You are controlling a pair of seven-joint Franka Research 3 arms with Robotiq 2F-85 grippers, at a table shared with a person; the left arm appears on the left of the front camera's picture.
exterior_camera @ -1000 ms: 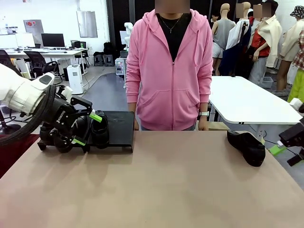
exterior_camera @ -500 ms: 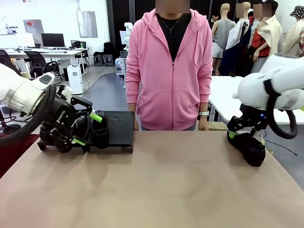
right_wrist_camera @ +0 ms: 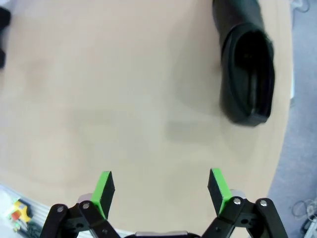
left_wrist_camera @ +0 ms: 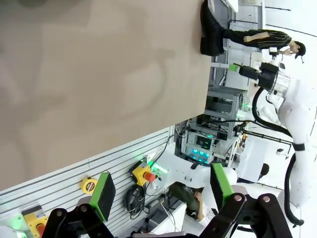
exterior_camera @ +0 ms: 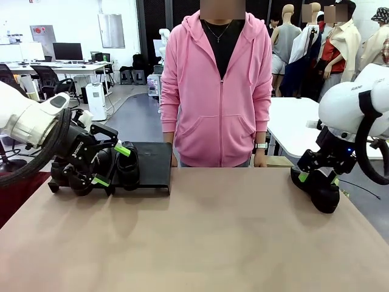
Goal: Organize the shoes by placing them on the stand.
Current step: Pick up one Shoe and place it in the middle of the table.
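Note:
A black glossy shoe (exterior_camera: 323,193) lies alone at the table's right end, and from above it is the shoe (right_wrist_camera: 245,74) with its opening facing up. My right gripper (exterior_camera: 318,179) hovers just over it, open; in the right wrist view the gripper (right_wrist_camera: 161,185) holds nothing and the shoe sits off to the upper right. At the far left stands the low black stand (exterior_camera: 153,165) with several shoes (exterior_camera: 129,167) on it. My left gripper (exterior_camera: 112,165) is open beside those shoes and hides part of the stand's left end. The left wrist view looks across the table to the lone shoe (left_wrist_camera: 212,29).
A person in a pink hoodie (exterior_camera: 216,91) stands at the far edge, between stand and lone shoe, hands resting at the table's rim. The brown tabletop (exterior_camera: 200,237) spreads wide and bare in the middle and front. A white table (exterior_camera: 316,131) stands behind on the right.
My right arm has swung in from the right edge and now hangs over the lone shoe, jaws still open. The left arm and the shoes have not moved.

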